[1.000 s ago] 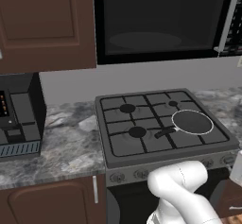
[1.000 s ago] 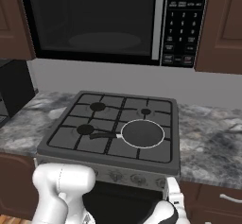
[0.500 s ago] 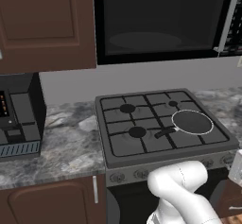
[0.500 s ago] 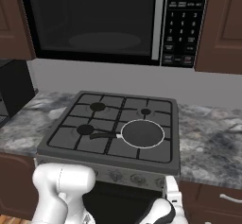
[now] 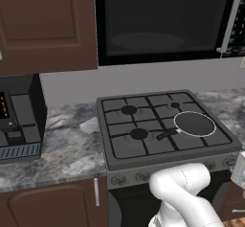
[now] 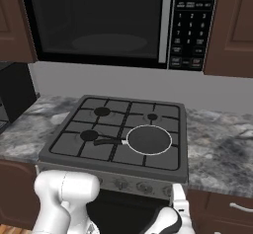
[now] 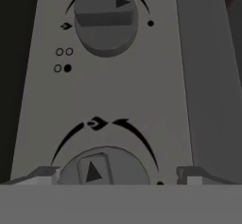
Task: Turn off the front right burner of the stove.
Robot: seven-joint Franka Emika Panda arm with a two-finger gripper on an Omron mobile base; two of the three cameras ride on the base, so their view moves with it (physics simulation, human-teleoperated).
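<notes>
While spread wide, fingers (image 7: 43, 175) flanking a stove (image 5: 162, 156) knob (image 7: 105, 167) (untouched); pan (image 5: 194, 124) empty.

A: Any writing on the stove (image 5: 167, 159) front?

B: No words. In the hand view the grey panel (image 7: 142, 90) carries signs only: the upper knob (image 7: 105, 17) has a raised arrow on its face, an arc around it, a dot at the arc's end, and beside it four small circles with one filled in.

A: And the lower knob (image 7: 101, 168)?

B: A triangle mark on its face, an arc above with an arrow-like sign at the top.

A: The microwave (image 6: 118, 20)?

B: Its keypad (image 6: 193, 28) shows rows of pale characters, only the digits clear enough to read.
</notes>
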